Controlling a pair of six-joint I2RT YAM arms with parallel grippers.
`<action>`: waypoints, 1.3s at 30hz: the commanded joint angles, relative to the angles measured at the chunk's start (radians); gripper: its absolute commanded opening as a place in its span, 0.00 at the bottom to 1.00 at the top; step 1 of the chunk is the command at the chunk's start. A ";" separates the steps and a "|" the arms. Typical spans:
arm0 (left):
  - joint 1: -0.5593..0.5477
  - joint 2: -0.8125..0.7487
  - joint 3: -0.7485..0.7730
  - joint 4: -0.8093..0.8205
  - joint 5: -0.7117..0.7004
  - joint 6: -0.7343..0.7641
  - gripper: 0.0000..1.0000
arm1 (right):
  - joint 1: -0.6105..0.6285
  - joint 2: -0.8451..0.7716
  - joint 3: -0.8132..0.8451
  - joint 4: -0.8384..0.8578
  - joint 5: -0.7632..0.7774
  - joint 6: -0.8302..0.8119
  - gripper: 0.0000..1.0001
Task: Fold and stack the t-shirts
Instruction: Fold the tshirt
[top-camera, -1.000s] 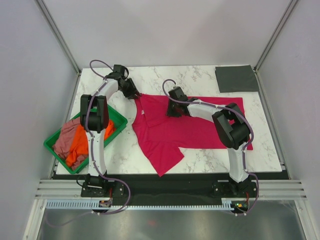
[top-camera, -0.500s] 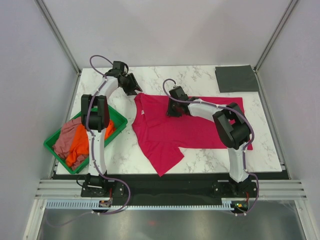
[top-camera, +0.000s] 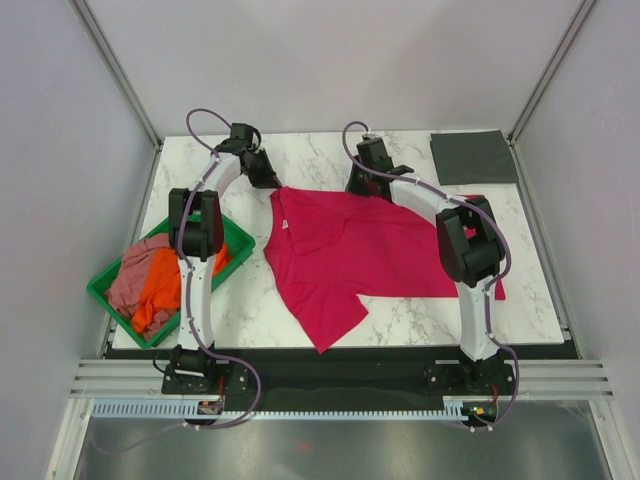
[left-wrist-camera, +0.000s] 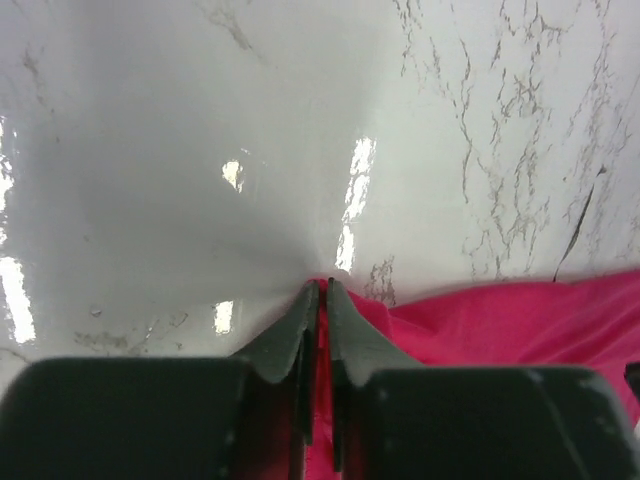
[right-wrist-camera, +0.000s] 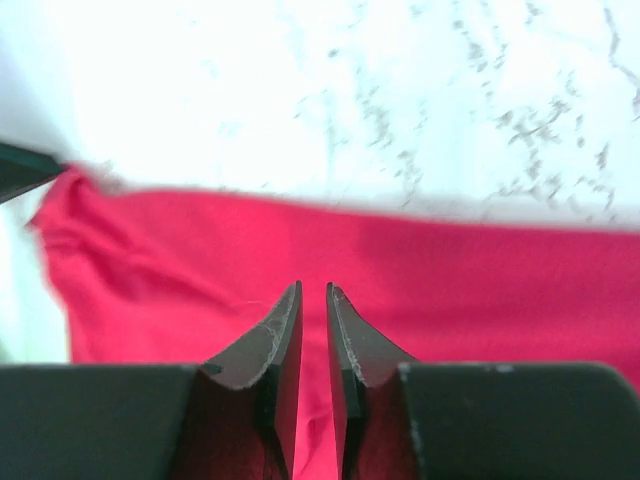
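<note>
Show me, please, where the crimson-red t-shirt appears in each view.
Top external: the crimson-red t-shirt lies spread across mid-table.
Left wrist: lower right, its corner inside the left gripper.
Right wrist: a wide band across the middle.
Shared landmark: the white marble table.

Bright, even overhead light in the top view, with only faint soft shadows on the marble table (top-camera: 310, 150). The left wrist view shows white glare streaks on the stone; the right wrist view is overexposed, the crimson-red t-shirt (right-wrist-camera: 450, 270) blurred
</note>
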 joint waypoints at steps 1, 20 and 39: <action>-0.003 0.005 0.036 0.003 -0.040 0.021 0.10 | -0.038 0.092 0.053 0.000 0.039 -0.048 0.23; 0.037 -0.064 -0.002 -0.021 -0.151 -0.071 0.02 | -0.103 0.172 0.064 0.006 0.170 -0.062 0.16; -0.044 -0.521 -0.450 -0.012 0.042 -0.002 0.40 | -0.014 -0.158 -0.201 0.144 -0.275 -0.065 0.40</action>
